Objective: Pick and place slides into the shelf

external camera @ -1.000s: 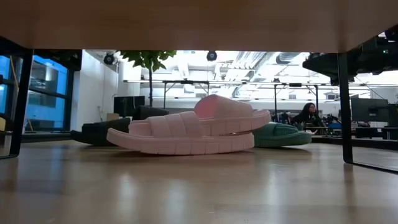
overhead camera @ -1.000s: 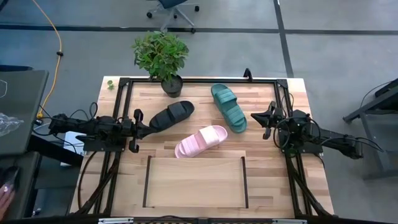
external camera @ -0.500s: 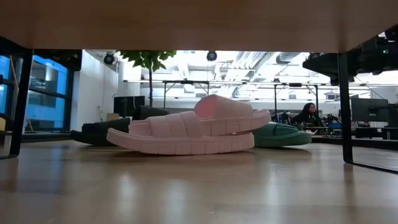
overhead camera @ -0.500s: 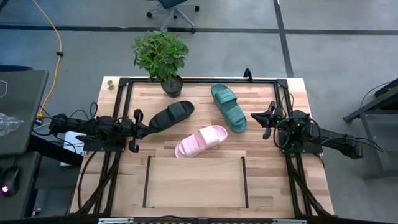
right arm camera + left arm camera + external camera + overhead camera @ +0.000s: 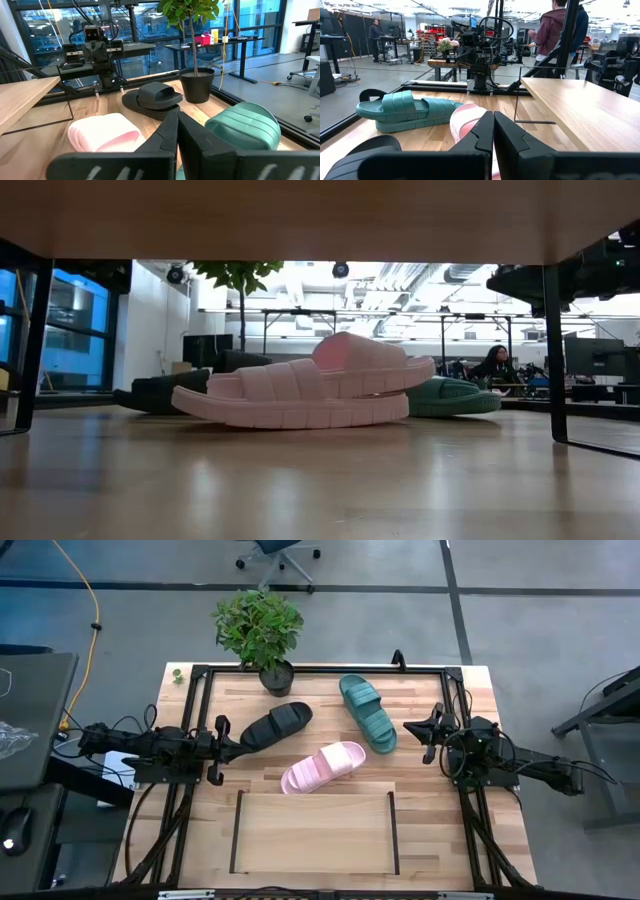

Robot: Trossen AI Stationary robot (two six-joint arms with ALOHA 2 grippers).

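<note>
The shelf (image 5: 312, 832) lies nearest, at the table's (image 5: 470, 840) front edge, bare; just beyond its far rail the pink slide (image 5: 324, 766) lies slanted; the black slide (image 5: 276, 724) sits at its 10 o'clock, the teal slide (image 5: 367, 712) at its 1 o'clock; the left end effector (image 5: 243, 747), fingers closed on nothing, is just beside the black slide's heel, at that slide's 8 o'clock; the right end effector (image 5: 408, 726), also closed and empty, points at the teal slide from 3 o'clock, just apart; a potted plant (image 5: 262, 632) stands at the far rail.
</note>
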